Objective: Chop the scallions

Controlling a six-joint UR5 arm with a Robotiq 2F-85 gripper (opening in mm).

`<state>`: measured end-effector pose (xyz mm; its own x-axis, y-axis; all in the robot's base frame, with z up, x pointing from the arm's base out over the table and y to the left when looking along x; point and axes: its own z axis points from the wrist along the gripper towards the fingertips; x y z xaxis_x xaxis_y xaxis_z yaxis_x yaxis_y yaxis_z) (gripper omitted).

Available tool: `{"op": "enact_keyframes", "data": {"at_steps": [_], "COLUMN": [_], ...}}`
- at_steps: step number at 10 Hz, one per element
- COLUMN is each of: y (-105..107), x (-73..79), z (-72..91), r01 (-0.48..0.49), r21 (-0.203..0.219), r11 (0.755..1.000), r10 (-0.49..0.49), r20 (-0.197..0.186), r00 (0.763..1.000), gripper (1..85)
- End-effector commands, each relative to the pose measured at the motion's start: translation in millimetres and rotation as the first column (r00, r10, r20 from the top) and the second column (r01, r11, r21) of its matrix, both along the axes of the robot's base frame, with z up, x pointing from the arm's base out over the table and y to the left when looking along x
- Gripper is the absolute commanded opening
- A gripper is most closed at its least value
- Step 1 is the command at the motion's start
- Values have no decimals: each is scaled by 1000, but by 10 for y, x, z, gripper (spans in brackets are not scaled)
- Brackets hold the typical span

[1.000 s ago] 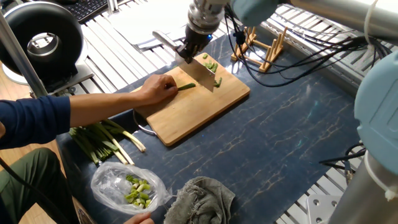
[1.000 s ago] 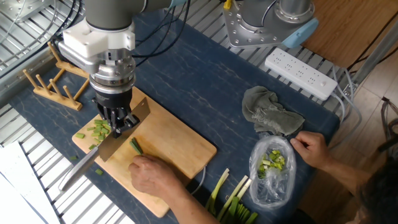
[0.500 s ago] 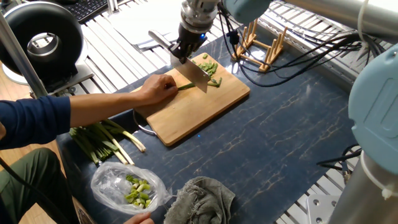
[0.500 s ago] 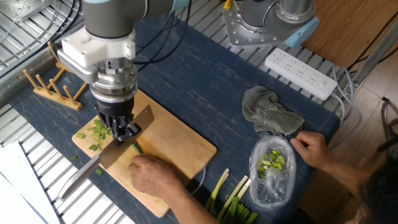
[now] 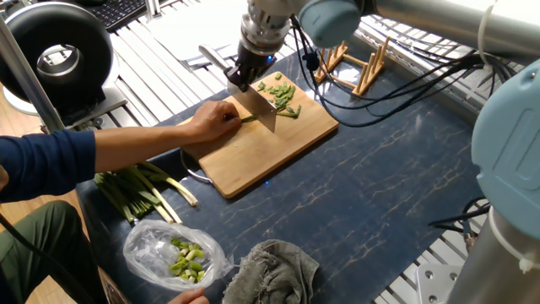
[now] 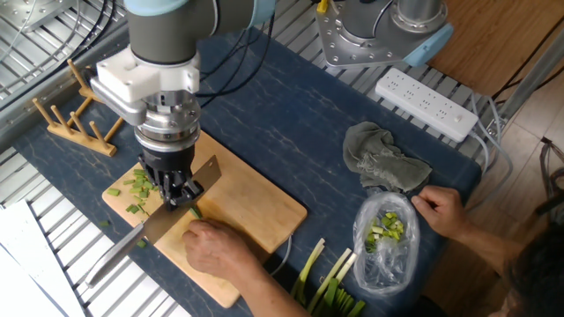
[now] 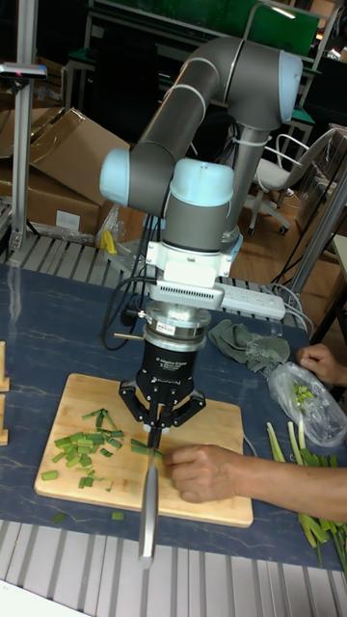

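Note:
My gripper [image 5: 245, 74] [image 6: 181, 188] [image 7: 154, 435] is shut on a knife [image 5: 256, 107] [image 6: 167, 220] [image 7: 149, 506]. The blade's edge rests down on the wooden cutting board [image 5: 261, 160] [image 6: 260, 207] [image 7: 220, 416]. A short length of scallion [image 5: 251, 118] [image 6: 196, 211] [image 7: 142, 448] lies under the blade, pinned at its other end by a person's hand [image 5: 211, 120] [image 6: 216, 248] [image 7: 204, 472]. Chopped green bits [image 5: 283, 93] [image 6: 137, 187] [image 7: 85, 451] lie heaped on the board on the far side of the knife from the hand.
A bundle of thicker stalks with white bases [image 5: 139, 190] [image 6: 330, 282] lies off the board near the person. A clear bag [image 5: 173, 253] [image 6: 386, 236] holds pale chunks beside a grey cloth [image 5: 274, 270] [image 6: 383, 163]. A wooden rack [image 5: 359, 63] [image 6: 75, 119] stands past the board.
The gripper and knife have stepped along the scallion toward the person's hand, leaving more cut bits behind. The stalk is shorter. The hand has stayed put.

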<state>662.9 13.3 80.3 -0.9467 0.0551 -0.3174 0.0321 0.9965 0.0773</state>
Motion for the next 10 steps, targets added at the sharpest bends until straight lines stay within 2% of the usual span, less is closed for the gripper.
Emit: {"op": "enact_keyframes", "data": {"at_steps": [1, 7, 10], "y": [-30, -67, -214], "x": [-19, -82, -354], "z": [-66, -136, -78], "r01": [2, -9, -51], "r21": [7, -3, 0], "r11": [1000, 1000, 999], "r10": [-2, 9, 51], "r20": [20, 38, 33], "r00": [1000, 999, 998], "gripper": [13, 13, 13]}}
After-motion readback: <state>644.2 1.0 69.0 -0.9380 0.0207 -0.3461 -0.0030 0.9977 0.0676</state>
